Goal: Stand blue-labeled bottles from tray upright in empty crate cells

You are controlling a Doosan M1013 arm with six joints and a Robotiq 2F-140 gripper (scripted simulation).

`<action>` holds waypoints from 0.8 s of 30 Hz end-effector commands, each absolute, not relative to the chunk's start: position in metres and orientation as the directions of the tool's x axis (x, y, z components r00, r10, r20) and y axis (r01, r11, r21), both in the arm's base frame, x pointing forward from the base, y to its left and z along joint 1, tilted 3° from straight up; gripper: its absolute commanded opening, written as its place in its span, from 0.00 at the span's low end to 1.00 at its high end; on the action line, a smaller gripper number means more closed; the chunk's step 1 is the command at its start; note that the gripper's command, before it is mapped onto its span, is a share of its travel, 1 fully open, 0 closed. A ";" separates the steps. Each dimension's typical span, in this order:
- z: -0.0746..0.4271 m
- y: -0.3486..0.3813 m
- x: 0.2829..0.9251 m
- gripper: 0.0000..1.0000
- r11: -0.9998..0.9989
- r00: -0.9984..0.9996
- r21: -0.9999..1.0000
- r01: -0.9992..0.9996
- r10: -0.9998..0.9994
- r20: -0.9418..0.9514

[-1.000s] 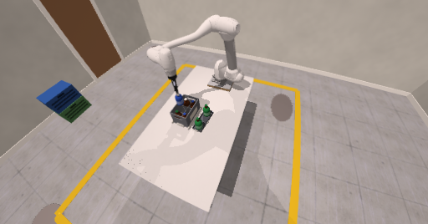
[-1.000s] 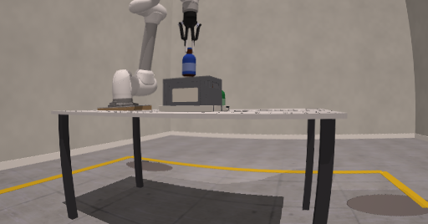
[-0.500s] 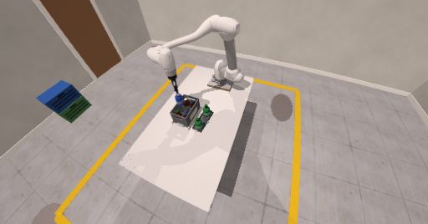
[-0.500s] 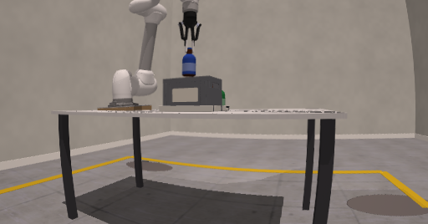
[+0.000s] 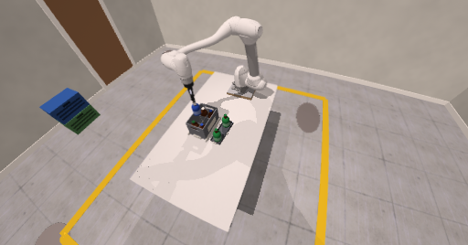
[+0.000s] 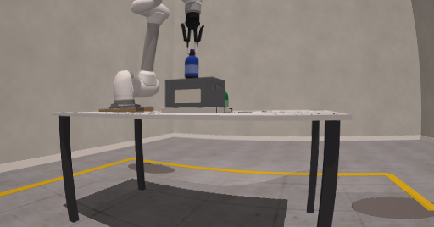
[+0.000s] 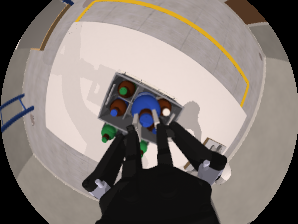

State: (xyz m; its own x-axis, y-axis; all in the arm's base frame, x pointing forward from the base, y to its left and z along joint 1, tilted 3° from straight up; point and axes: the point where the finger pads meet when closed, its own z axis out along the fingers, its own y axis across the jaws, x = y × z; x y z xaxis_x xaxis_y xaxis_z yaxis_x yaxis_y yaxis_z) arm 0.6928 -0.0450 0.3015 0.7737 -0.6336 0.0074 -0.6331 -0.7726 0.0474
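My gripper (image 6: 191,47) is shut on the cap of a blue-labeled bottle (image 6: 191,66) and holds it upright just above the grey crate (image 6: 195,91). The bottle's base is about level with the crate's top edge. In the top view the bottle (image 5: 196,108) hangs over the crate's far left corner (image 5: 202,120). In the wrist view the blue bottle (image 7: 143,107) sits between my fingers over the crate, with brown bottles (image 7: 121,106) in neighbouring cells. Two green-labeled bottles (image 5: 226,121) (image 5: 218,134) stand upright on the small tray (image 5: 221,130) beside the crate.
The crate and tray stand mid-table on the white table top (image 5: 206,142). The arm's base (image 5: 247,84) is at the table's far end. Blue and green crates (image 5: 69,110) are stacked by the left wall. A yellow line marks the floor around the table.
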 end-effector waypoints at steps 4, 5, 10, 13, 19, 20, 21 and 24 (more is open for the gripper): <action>0.296 -0.045 0.693 0.00 -0.773 0.774 0.047 -0.633 -0.634 0.008; 0.295 -0.045 0.693 0.00 -0.773 0.774 0.047 -0.633 -0.634 0.008; 0.291 -0.045 0.693 0.00 -0.773 0.774 0.047 -0.633 -0.634 0.008; 0.288 -0.046 0.692 0.00 -0.773 0.774 0.047 -0.633 -0.634 0.008; 0.280 -0.046 0.692 0.00 -0.773 0.774 0.047 -0.633 -0.634 0.008; 0.279 -0.046 0.692 0.00 -0.773 0.774 0.047 -0.633 -0.634 0.008; 0.278 -0.046 0.692 0.00 -0.773 0.774 0.047 -0.633 -0.634 0.008; 0.276 -0.046 0.692 0.00 -0.773 0.774 0.047 -0.633 -0.634 0.008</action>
